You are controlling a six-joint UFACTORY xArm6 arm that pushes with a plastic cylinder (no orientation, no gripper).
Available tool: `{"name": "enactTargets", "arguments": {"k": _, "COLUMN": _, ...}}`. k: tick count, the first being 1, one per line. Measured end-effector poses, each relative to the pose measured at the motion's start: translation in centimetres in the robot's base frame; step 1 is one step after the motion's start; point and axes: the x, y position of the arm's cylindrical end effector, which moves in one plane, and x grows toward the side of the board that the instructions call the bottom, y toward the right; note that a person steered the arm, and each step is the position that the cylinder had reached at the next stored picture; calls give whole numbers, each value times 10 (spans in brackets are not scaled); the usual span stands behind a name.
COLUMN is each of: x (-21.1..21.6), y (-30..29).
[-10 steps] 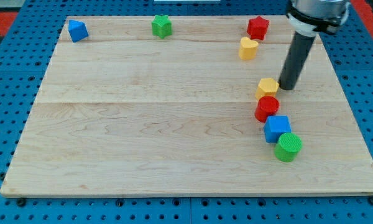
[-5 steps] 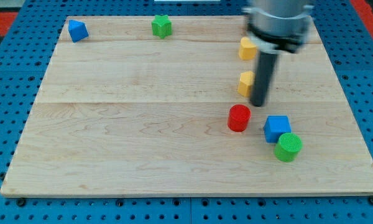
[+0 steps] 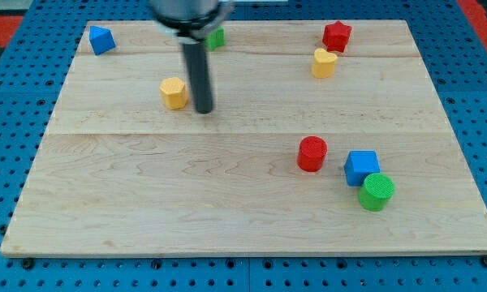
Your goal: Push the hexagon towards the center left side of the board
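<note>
The yellow hexagon lies on the wooden board, left of centre in the upper half. My tip rests on the board just to the right of the hexagon, close to it or touching it. The dark rod rises from there toward the view's top and partly hides the green star.
A blue block sits at the top left corner. A red star and a yellow block are at the top right. A red cylinder, a blue cube and a green cylinder cluster at the lower right.
My tip has swept far to the left across the board, and the yellow hexagon has moved left with it. The red cylinder stays where it was nudged earlier.
</note>
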Motion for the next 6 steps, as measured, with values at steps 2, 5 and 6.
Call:
{"name": "enactTargets", "arguments": {"k": 2, "x": -32, "y": -70}}
{"name": "enactTargets", "arguments": {"k": 5, "x": 4, "y": -107}}
{"name": "enactTargets", "arguments": {"k": 6, "x": 20, "y": -124}}
